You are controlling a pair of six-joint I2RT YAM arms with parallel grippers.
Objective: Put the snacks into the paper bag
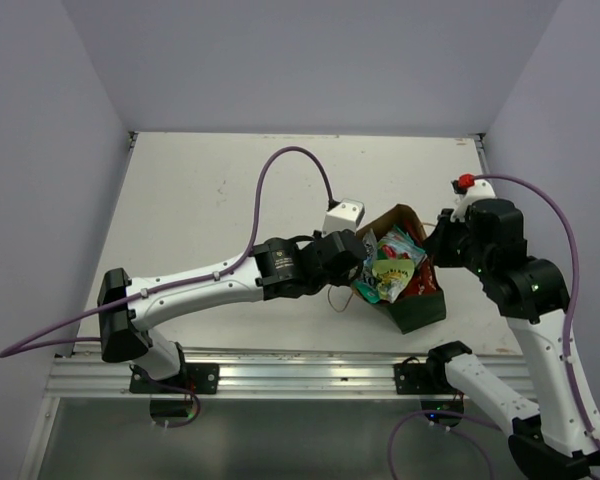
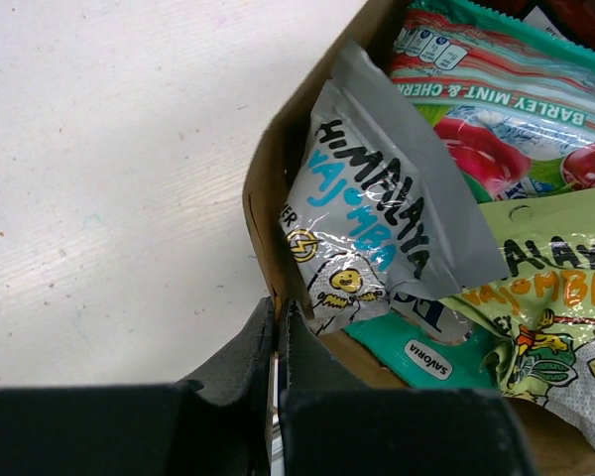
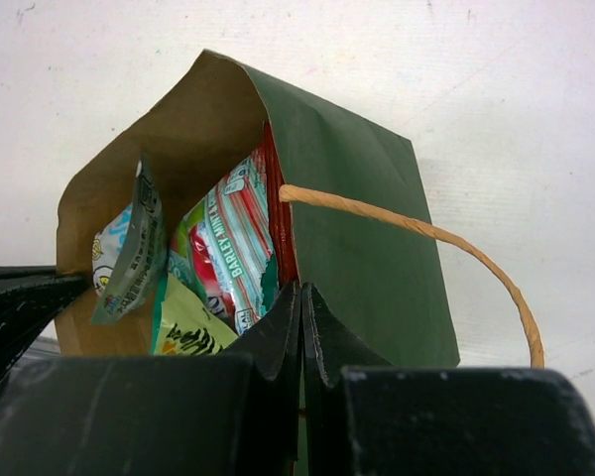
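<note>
Starting at the left, the left arm (image 1: 195, 285) reaches in low across the pale surface (image 1: 210, 190) towards the middle. The left jaws are clenched, pinching the brown near-left wall of the paper bag (image 1: 420, 308) right at its rim, the fingers pressed tight with the paper edge running down between them.

The bag sits near the front edge of the surface, right of centre, between the two wrists. Its mouth gapes upward and its dark green outside faces the arms' bases.

Inside it's crowded. Tucked against the left wall is a silver packet (image 2: 377, 198) with black and blue lettering, leaning upright. Under it lies a teal packet (image 2: 431, 359). To its right is a light green packet (image 2: 550, 317) with cartoon faces. Above those is a red-and-white packet (image 2: 496, 109) with cherries printed on it. All four are within the bag's walls.

Over on the right, the right wrist view shows the right jaws clamped together at the bag's green right wall, at its rim. A tan handle (image 3: 426, 233) arcs out just beside them. The right arm (image 1: 525, 280) bends in from the right side to meet the bag.
</note>
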